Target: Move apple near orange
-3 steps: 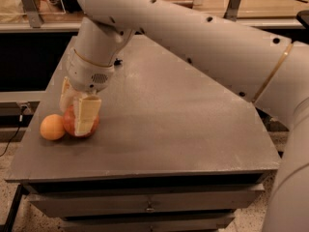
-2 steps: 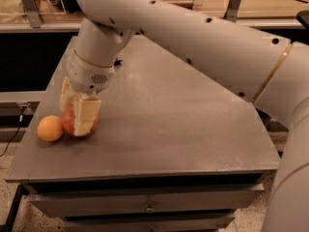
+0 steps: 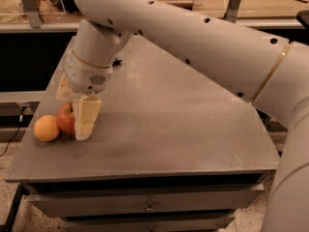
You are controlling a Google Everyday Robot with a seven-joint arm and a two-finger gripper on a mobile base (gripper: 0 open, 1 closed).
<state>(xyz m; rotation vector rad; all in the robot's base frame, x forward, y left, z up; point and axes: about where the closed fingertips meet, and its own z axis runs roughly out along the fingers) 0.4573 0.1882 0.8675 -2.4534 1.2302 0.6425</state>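
The gripper (image 3: 72,115) is reaching down at the left side of the table (image 3: 169,129), its cream-coloured end a little above the tabletop. It is sitting around the apple (image 3: 65,119) – one cream part is lying against the fruit's right side, nearer the camera, and another is showing above and behind it. The gripper is open, not squeezing the apple but only bracketing it.

The apple is showing red with a paler patch, and it is resting low, at the table surface, close to the left edge. Only its left half is showing; the rest is hiding behind the gripper.

Just to the left, the orange (image 3: 46,128) is lying on the tabletop – smaller, smooth and evenly light orange. It is sitting right beside the apple, and the two seem to be touching or all but touching. The orange is sitting nearest the table's left edge, a little closer to the camera than the apple.

Above the gripper, the rounded white wrist (image 3: 89,71) is leaning over the fruit, with a small perforated patch facing the camera. From there the thick white arm (image 3: 193,37) is running up and across the top of the view, then bending down along the right side.

The grey tabletop is stretching away to the right. Below its front edge, drawers (image 3: 149,208) are showing.
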